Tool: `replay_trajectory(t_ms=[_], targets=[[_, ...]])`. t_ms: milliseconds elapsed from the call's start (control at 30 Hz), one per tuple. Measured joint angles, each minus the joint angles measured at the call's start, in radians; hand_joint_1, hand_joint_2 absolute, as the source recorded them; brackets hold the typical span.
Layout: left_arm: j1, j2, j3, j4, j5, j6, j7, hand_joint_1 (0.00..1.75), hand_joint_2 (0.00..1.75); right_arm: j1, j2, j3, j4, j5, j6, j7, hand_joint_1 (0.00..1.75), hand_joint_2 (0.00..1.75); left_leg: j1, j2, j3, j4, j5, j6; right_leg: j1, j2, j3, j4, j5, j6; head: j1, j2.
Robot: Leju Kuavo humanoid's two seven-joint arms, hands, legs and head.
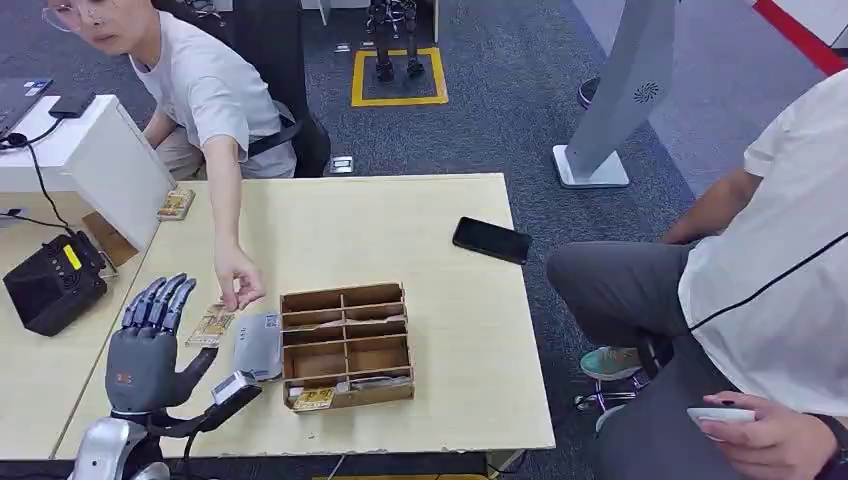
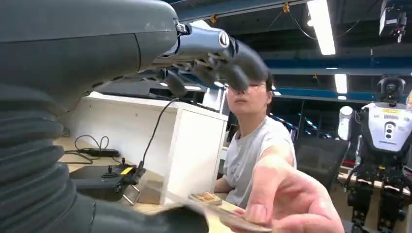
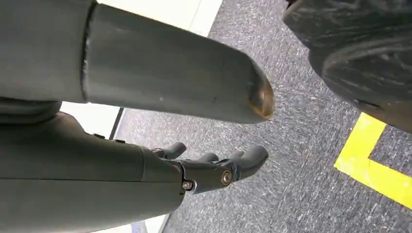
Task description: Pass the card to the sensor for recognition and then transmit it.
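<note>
- Wooden table (image 1: 440,400) takes up most of the head view, pale top, with two people sitting at it: one at the far left corner, one on the right edge.
- White box (image 1: 110,165) stands at the far left, a small stack of cards (image 1: 176,204) lying right beside it.
- Brown divided organizer tray (image 1: 346,345) sits mid-table, with a card (image 1: 314,399) in its nearest slot.
- Left hand (image 1: 150,345) hovers palm-down over the table's near left part, fingers spread, holding nothing.
- Right hand (image 3: 214,167) hangs over grey carpet, fingers loosely bent and apart, nothing in it.
- Black sensor unit (image 1: 52,283) sits on the neighbouring table to the left.
- Grey pad (image 1: 258,345) lies touching the tray's left side.
- Black phone (image 1: 491,240) lies near the right edge.
- Task card (image 1: 211,326) is pinched by the far person's hand (image 1: 240,280), at the left hand's thumb tip.
</note>
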Motion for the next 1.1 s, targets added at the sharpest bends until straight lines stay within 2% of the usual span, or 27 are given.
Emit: replay_trajectory(t_ms=[333, 900, 967, 1100], targets=[[-0.002, 0.004, 0.000, 0.001, 0.046, 0.003, -0.012, 1.75, 1.75, -0.024, -0.021, 0.076, -0.003, -0.059, -0.027, -0.021, 0.00, 0.00, 0.000, 0.000, 0.000, 0.000, 0.000, 0.000, 0.000, 0.000, 0.000, 0.000, 0.000, 0.000, 0.000, 0.000], [-0.001, 0.017, 0.000, 0.001, 0.208, 0.002, -0.093, 1.75, 1.75, -0.080, -0.056, 0.238, -0.014, -0.204, -0.097, -0.070, 0.00, 0.00, 0.000, 0.000, 0.000, 0.000, 0.000, 0.000, 0.000, 0.000, 0.000, 0.000, 0.000, 0.000, 0.000, 0.000], [-0.001, 0.014, 0.000, 0.001, 0.251, -0.008, -0.095, 1.75, 1.75, -0.088, -0.061, 0.260, -0.019, -0.235, -0.116, -0.078, 0.00, 0.00, 0.000, 0.000, 0.000, 0.000, 0.000, 0.000, 0.000, 0.000, 0.000, 0.000, 0.000, 0.000, 0.000, 0.000], [0.000, 0.007, 0.000, -0.007, 0.475, -0.124, -0.106, 1.75, 1.75, -0.107, -0.070, 0.317, -0.032, -0.291, -0.151, -0.087, 0.00, 0.00, 0.000, 0.000, 0.000, 0.000, 0.000, 0.000, 0.000, 0.000, 0.000, 0.000, 0.000, 0.000, 0.000, 0.000]])
